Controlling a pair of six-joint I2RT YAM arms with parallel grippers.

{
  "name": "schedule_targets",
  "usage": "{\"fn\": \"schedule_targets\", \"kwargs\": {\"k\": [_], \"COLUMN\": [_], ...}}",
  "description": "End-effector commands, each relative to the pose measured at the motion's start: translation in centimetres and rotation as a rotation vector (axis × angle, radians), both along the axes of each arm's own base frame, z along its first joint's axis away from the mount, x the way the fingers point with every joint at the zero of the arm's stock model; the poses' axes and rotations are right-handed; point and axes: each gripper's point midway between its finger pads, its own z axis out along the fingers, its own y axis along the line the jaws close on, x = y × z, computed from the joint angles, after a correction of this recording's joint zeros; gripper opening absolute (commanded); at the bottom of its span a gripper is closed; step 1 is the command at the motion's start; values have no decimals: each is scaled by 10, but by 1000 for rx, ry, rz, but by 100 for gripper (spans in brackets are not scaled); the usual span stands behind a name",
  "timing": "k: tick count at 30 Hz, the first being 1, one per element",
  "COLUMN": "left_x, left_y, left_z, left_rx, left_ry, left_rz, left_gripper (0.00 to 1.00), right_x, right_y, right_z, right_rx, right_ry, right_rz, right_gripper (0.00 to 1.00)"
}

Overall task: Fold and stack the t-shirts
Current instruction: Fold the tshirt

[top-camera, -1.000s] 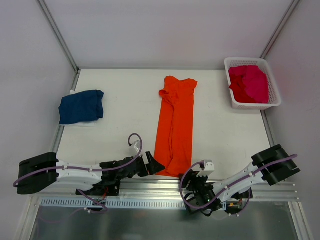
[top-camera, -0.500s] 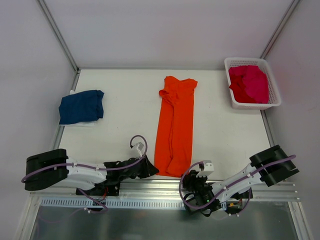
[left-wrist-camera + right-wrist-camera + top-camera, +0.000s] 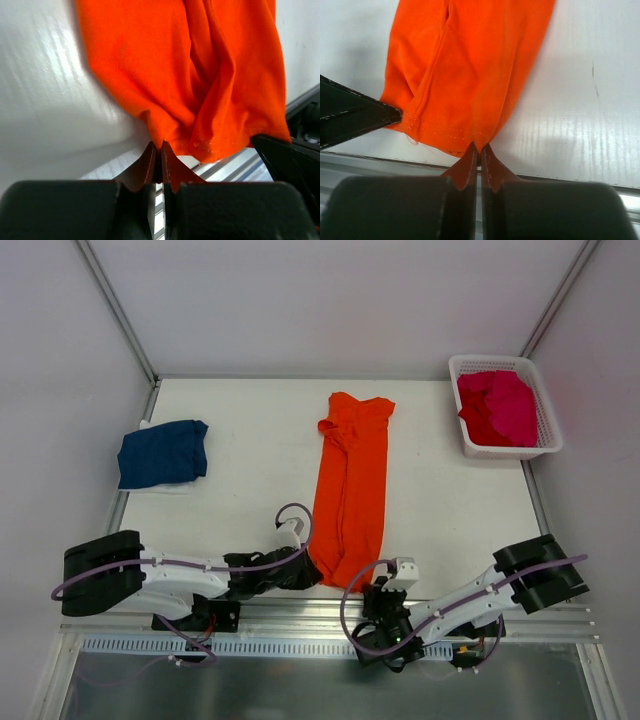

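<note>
Two hands are clamping the near hem of the orange t-shirt [image 3: 350, 490], one at each bottom corner. The left hand [image 3: 156, 146] is lying low over the counter [image 3: 240, 430], its jaws pressed together on a small pucker of cloth at the shirt's near left corner. In the left wrist view the fabric is bunching into folds just above the pinch. The right hand [image 3: 479, 148] is gripping the near right corner in the same way, jaws closed tight on the stitched edge, with the hem running off to the left from it. Each wrist view is catching a black part of the other hand just beside the hem, so the two are sitting near one another at the near edge of the counter.

The orange t-shirt is lying in the middle of the counter as a long narrow strip, folded lengthwise, with its collar end pointing toward the far side and its hem at the near edge. The navy t-shirt [image 3: 162, 453] is resting folded at the left side of the counter, well apart from the orange one. The magenta-pink t-shirts [image 3: 497, 405] are sitting crumpled in a heap inside the white basket [image 3: 505, 451] at the far right corner.
</note>
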Motion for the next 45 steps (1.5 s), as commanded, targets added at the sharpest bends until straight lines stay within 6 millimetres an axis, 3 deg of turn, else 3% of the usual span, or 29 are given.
{"fn": "schedule_targets", "kwargs": {"k": [1, 14, 19, 23, 30, 38, 45], "left_x": [11, 50, 70, 86, 105, 148, 186], "left_y": [16, 12, 14, 1, -18, -16, -16], "left_z": [9, 40, 49, 64, 64, 70, 68], "left_rx": [135, 166, 171, 168, 193, 201, 213], "left_ry": [-86, -138, -158, -188, -198, -200, -187], "left_rz": [3, 29, 37, 16, -18, 17, 31], "left_gripper": [0, 0, 0, 0, 0, 0, 0], "right_x": [13, 58, 81, 94, 117, 155, 198], "right_y": [-1, -16, -5, 11, 35, 35, 21], "right_z": [19, 43, 38, 35, 29, 20, 36], "right_rx": [-85, -252, -271, -298, -315, -364, -404], "right_ry": [-64, -114, -97, -74, -45, -15, -19], "right_rz": [-6, -60, -55, -18, 12, 25, -26], "right_gripper": [0, 0, 0, 0, 0, 0, 0]}}
